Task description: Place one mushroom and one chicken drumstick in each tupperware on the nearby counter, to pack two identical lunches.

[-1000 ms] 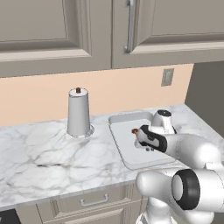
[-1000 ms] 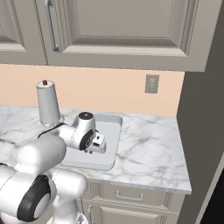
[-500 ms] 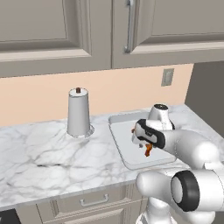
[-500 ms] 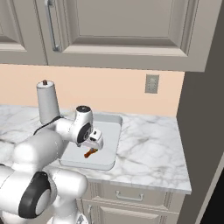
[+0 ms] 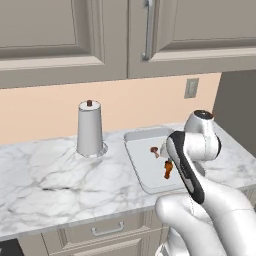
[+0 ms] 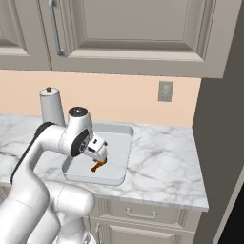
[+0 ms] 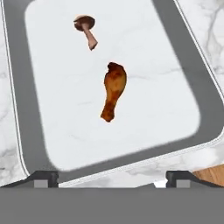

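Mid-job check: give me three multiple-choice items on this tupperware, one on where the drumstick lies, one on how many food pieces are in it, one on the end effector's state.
1. Where does the chicken drumstick lie?
A. On the bare counter
B. Inside the tupperware, beside the mushroom
C. Between the end effector's fingers

2. How many food pieces lie in the tupperware?
A. One
B. Two
C. Four

3. What is the state of the end effector?
A. Open and holding nothing
B. Shut on the mushroom
C. Shut on the drumstick

Answers: 1 B, the drumstick rests on the tray floor, apart from the mushroom. 2 B, one mushroom and one drumstick show there. 3 A, the fingertips stand wide apart above the tray, nothing between them.
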{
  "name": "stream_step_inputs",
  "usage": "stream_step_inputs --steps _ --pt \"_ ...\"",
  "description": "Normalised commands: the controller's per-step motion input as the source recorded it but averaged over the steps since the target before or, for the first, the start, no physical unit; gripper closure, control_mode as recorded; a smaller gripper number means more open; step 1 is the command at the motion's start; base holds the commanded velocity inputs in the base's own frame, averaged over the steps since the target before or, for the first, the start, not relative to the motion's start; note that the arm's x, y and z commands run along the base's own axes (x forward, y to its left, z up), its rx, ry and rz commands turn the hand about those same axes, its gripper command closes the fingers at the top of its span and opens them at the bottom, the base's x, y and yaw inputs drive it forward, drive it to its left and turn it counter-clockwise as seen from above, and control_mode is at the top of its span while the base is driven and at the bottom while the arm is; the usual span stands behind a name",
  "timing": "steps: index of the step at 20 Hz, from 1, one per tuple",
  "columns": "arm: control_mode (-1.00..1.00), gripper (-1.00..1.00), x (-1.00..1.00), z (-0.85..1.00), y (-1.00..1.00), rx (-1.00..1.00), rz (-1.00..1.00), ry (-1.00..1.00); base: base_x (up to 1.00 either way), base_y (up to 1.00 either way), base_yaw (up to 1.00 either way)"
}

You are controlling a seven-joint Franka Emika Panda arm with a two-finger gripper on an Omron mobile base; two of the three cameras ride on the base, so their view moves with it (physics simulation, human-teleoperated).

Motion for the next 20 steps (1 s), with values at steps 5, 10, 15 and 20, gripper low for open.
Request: stream_step_inputs --steps 5,10,15,20 --pt "-1.0 -1.0 -1.0 0.69 -0.15 0.0 0.0 -0.45 0.0 0.0 0.0" --pt "-1.0 -1.0 -0.83 0.8 -0.57 0.0 0.0 -0.24 0.0 0.0 0.0" --pt "-1.0 -1.0 -0.83 0.33 -0.61 0.0 0.0 -0.2 0.0 0.0 0.0" --pt "-1.0 -1.0 -0.97 0.31 -0.19 0.0 0.0 -0.22 0.0 0.0 0.0"
